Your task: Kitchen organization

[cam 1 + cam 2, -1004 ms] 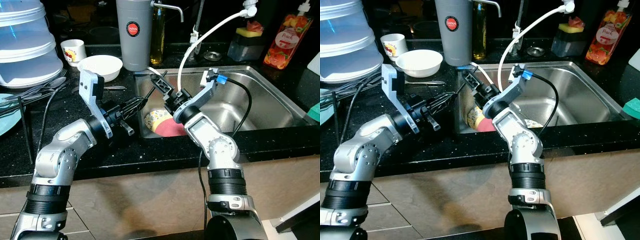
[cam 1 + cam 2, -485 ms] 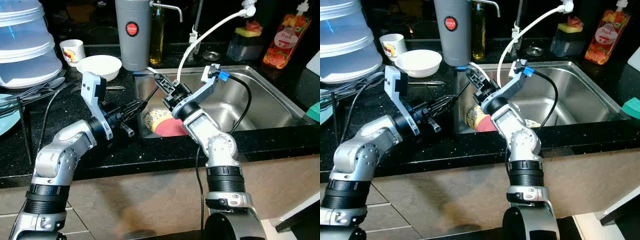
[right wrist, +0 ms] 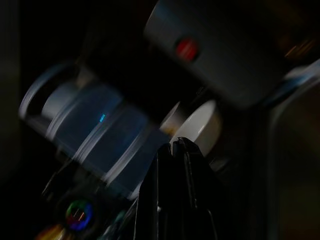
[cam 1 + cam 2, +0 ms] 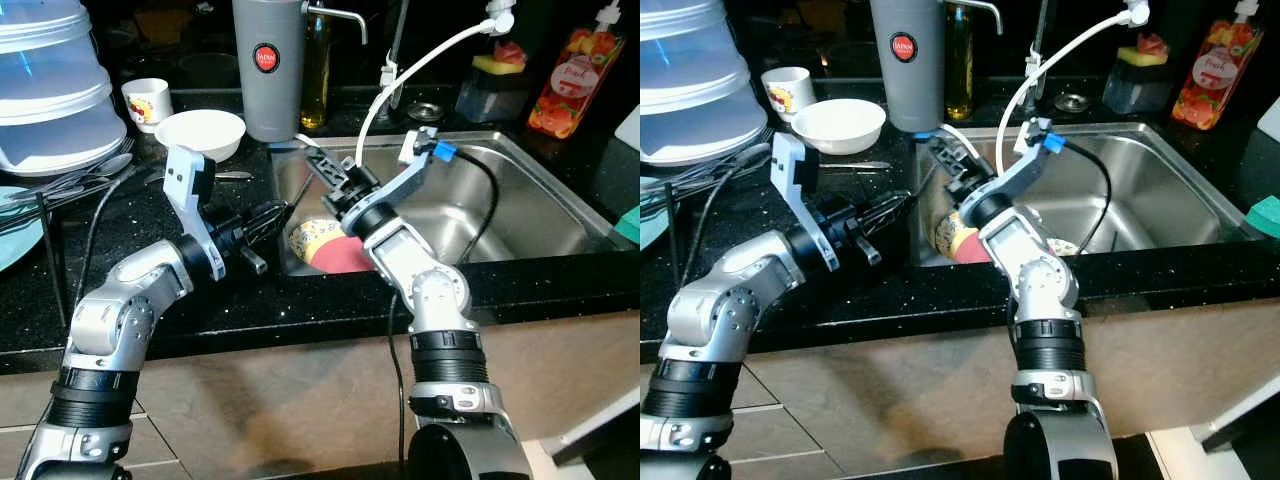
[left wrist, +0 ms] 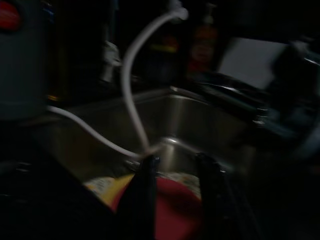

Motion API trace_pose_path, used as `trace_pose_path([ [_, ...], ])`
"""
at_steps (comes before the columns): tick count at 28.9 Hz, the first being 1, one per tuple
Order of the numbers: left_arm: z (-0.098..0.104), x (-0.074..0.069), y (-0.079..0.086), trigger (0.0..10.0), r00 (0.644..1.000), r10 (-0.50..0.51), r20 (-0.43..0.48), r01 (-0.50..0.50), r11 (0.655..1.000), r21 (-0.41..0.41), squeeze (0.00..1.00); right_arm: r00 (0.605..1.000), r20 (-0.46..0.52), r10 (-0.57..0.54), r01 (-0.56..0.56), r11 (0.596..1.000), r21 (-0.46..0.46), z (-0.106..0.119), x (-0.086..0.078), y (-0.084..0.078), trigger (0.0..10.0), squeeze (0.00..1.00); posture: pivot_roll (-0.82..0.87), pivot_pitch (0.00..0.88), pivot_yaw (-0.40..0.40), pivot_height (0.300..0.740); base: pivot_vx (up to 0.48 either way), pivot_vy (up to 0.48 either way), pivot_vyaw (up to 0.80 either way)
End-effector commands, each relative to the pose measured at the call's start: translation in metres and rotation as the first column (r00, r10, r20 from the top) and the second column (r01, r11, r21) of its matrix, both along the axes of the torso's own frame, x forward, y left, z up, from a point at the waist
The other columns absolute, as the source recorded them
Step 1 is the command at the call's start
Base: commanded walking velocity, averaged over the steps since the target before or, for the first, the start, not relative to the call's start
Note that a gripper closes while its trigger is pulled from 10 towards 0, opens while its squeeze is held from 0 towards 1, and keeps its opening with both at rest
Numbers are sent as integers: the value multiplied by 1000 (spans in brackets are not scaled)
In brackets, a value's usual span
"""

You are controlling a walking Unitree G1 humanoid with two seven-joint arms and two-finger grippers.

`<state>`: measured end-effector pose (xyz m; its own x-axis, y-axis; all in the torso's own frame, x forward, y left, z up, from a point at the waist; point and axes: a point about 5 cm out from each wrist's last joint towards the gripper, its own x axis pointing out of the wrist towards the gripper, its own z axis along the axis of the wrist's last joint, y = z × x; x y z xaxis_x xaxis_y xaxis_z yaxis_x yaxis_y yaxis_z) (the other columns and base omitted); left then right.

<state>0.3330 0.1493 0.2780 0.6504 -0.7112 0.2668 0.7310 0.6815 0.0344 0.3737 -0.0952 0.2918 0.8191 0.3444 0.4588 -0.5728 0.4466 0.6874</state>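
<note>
Steel sink [image 4: 540, 170] overhung at left end by both hands: left hand [image 4: 272, 215] slightly parted, right hand [image 4: 322, 165] pressed together; red plate [image 4: 340, 255] seen below.

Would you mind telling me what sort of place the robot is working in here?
Most likely a home kitchen, at the sink. A steel sink is set into a black counter, a white bowl and cup stand beside it, and a soap bottle and sponge sit behind it.
</note>
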Motion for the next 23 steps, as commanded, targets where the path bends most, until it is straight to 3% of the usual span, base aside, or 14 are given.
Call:
trace_pose_path([
  [1,4,4,7,10000,998,62,28,-62,998,21,1000,998,28,-55,55,998,6,7,2,-6,0,0,50,107,-21,740,0,0,0],
  [4,7,6,9,10000,995,94,42,-95,995,18,1000,994,42,-101,100,995,11,10,4,-13,0,0,50,107,-21,740,0,0,0],
  [5,7,7,10,10000,993,110,49,-111,994,18,0,990,44,-133,132,991,27,11,5,-19,0,0,50,107,-21,740,0,0,0],
  [10,9,8,12,10000,990,125,66,-126,992,6,0,968,63,-243,238,968,78,17,7,-36,0,0,51,106,-18,740,0,0,0],
  [11,10,9,12,10000,988,133,75,-133,991,-2,0,944,86,-319,309,945,109,21,6,-47,0,0,52,106,-17,740,0,0,0],
  [16,9,9,11,10000,989,127,80,-127,992,-1,0,900,117,-421,407,905,123,25,5,-60,0,0,52,107,-17,740,0,0,0],
  [17,5,7,6,10000,992,96,78,-99,995,23,0,852,219,-475,486,874,3,23,2,-59,0,0,52,107,-17,740,0,0,0],
  [18,5,7,6,10000,992,96,78,-99,995,23,0,852,219,-475,486,874,3,23,2,-59,0,0,52,107,-17,740,0,0,0],
  [21,-3,5,-2,10000,996,59,64,-63,995,72,0,838,342,-425,506,839,-200,8,-1,-38,0,0,51,108,-17,740,0,0,0],
  [23,-5,5,-4,10000,997,46,59,-51,995,81,0,836,364,-411,510,827,-237,3,-2,-33,0,0,51,108,-17,740,0,0,0],
])
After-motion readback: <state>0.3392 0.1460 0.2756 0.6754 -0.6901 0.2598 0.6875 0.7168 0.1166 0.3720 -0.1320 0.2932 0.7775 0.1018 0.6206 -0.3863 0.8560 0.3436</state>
